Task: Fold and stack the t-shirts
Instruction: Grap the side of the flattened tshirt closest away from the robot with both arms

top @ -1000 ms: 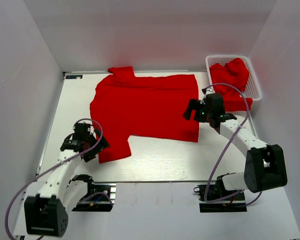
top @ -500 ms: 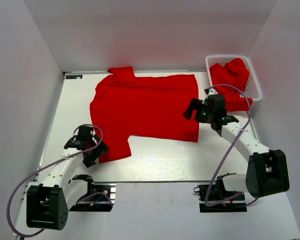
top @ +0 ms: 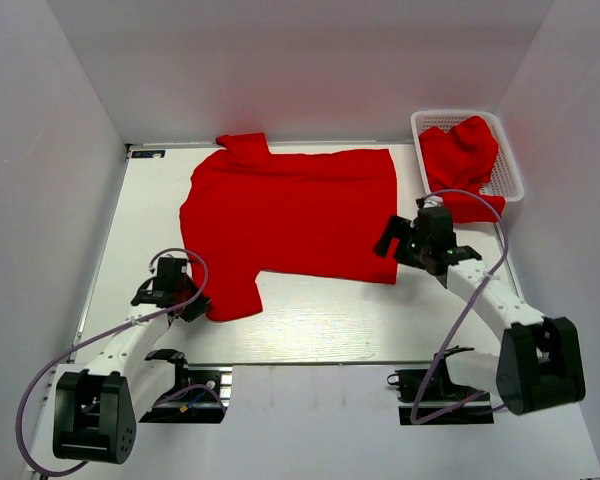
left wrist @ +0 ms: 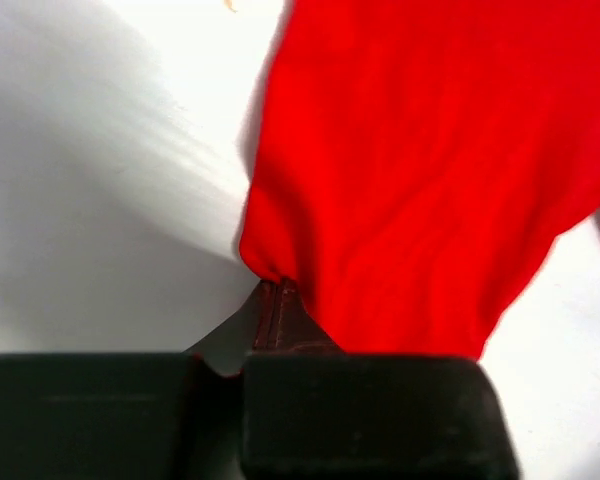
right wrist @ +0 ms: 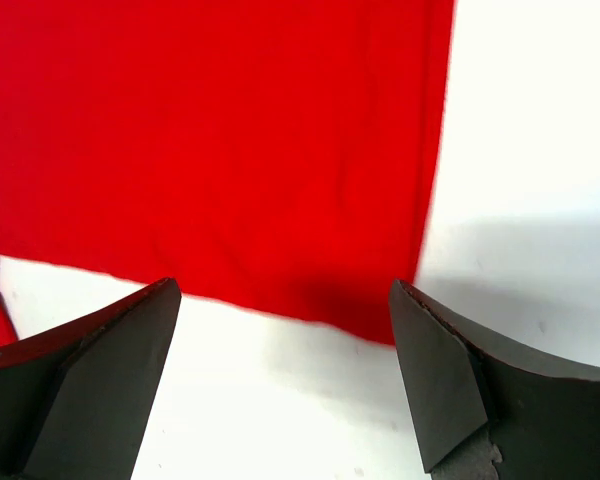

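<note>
On the tabletop (top: pixel 310 325) the t-shirt (top: pixel 290 215) lies wide; the released right hand (top: pixel 390 240) hovers over its lower-right corner, while the left hand (top: pixel 187 300) clenches the lower-left sleeve (top: pixel 230 295).

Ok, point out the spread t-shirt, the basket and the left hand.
spread t-shirt (top: pixel 290 210): top view, middle of its body.
basket (top: pixel 508 155): top view, right rim.
left hand (left wrist: pixel 276 288): left wrist view, between its fingertips.

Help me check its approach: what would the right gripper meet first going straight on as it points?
Probably the spread t-shirt's near corner, lying between the right gripper's open fingers; depth is unclear.
</note>
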